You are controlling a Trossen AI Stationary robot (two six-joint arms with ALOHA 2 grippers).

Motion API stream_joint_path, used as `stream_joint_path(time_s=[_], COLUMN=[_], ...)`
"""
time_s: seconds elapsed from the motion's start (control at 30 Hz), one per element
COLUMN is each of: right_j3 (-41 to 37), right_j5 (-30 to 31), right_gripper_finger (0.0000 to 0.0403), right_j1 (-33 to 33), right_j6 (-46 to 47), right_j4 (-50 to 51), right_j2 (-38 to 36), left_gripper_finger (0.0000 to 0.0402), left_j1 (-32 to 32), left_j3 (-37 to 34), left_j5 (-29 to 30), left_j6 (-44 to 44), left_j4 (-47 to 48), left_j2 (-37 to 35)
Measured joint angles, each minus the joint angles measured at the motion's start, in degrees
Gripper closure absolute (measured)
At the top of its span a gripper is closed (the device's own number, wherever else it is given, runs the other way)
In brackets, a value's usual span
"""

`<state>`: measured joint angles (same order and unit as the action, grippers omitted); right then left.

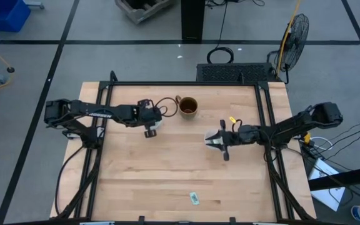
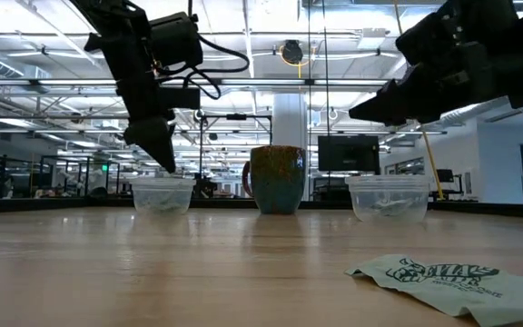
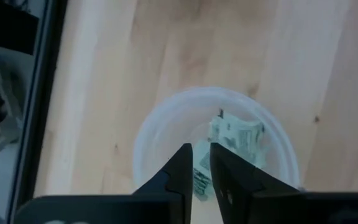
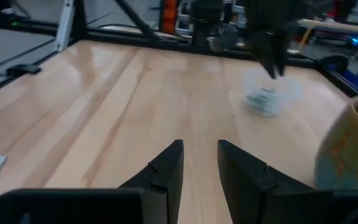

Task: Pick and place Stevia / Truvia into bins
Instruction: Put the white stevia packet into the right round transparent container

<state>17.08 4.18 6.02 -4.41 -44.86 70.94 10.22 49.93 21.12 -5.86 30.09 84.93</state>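
Note:
Two clear cups stand on the wooden table, either side of a brown mug point(image 1: 187, 107). My left gripper point(image 3: 202, 168) hangs fingers-down just above the left cup point(image 2: 162, 194), with a narrow gap between its fingers and nothing in them. Pale green packets point(image 3: 238, 137) lie on that cup's bottom. My right gripper point(image 4: 201, 158) is open and empty, hovering over the right cup point(image 2: 389, 197), which also holds packets. One more green-and-white packet point(image 1: 195, 198) lies flat near the table's near edge, apart from both grippers.
The mug point(image 2: 278, 179) stands between the cups, toward the far edge. A black frame point(image 1: 186, 84) runs along the table's far and side edges. Bare wood lies between the cups and the lone packet point(image 2: 443, 277).

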Motion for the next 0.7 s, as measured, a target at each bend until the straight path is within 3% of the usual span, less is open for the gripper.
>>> stream_joint_path(time_s=[0.2, 0.33, 0.53, 0.7], right_j3=[1.3, 4.6, 13.4, 19.7], right_j5=[-0.2, -4.0, -4.4, -4.4], right_gripper_finger=[0.0312, 0.0312, 0.0312, 0.0312], right_j1=[4.0, 7.1, 11.5, 15.0], right_j6=[-4.3, -8.2, -6.4, -3.1], right_j4=[0.3, 2.5, 17.1, 22.6], right_j2=[0.0, 0.0, 0.3, 5.0], left_gripper_finger=[0.0335, 0.0335, 0.0334, 0.0334], left_j1=[0.0, -0.2, -2.6, -5.7], left_j3=[0.0, 0.0, 2.6, 7.4], left_j5=[2.6, 4.8, 8.9, 7.0], left_j6=[0.1, 0.1, -0.9, 2.5], left_j4=[-0.7, -3.7, -6.7, -10.9], left_j2=[0.0, -0.1, -0.9, -1.4])
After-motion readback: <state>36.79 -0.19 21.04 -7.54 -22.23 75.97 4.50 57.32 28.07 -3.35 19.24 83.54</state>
